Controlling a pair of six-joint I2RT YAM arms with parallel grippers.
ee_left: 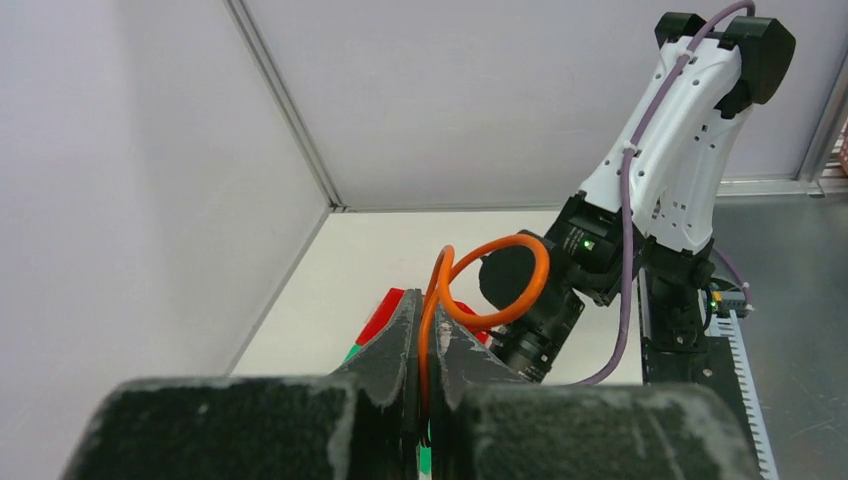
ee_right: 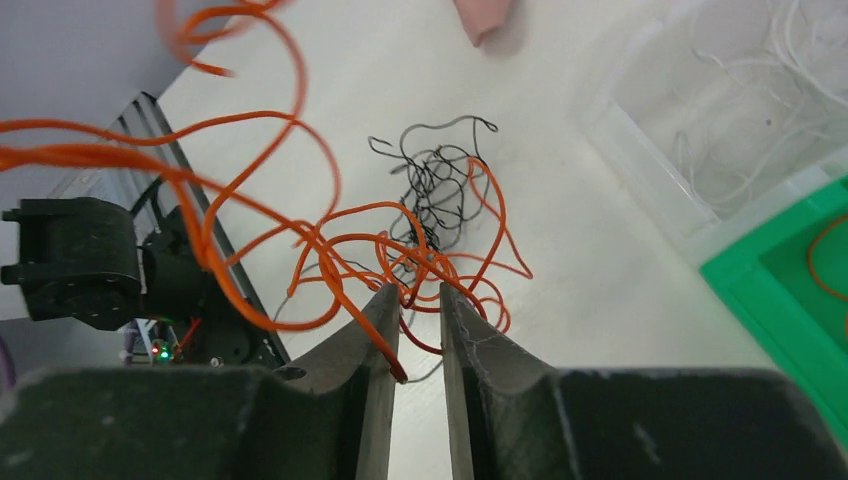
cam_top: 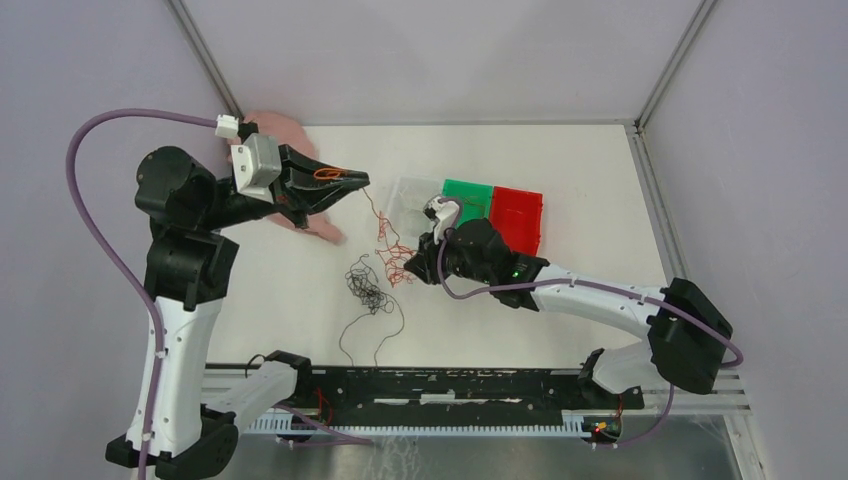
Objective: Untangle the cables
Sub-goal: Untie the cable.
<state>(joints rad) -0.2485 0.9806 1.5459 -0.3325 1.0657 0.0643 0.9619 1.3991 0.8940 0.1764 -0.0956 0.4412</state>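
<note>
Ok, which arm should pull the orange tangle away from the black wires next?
Probably right. The right gripper is down at the orange tangle, jaws slightly apart with strands between them, beside the black wires. The left gripper is shut on one orange wire, raised aside.

A robotics lab cell: plain grey walls [cam_top: 420, 50] enclosing a white table [cam_top: 590, 180].
</note>
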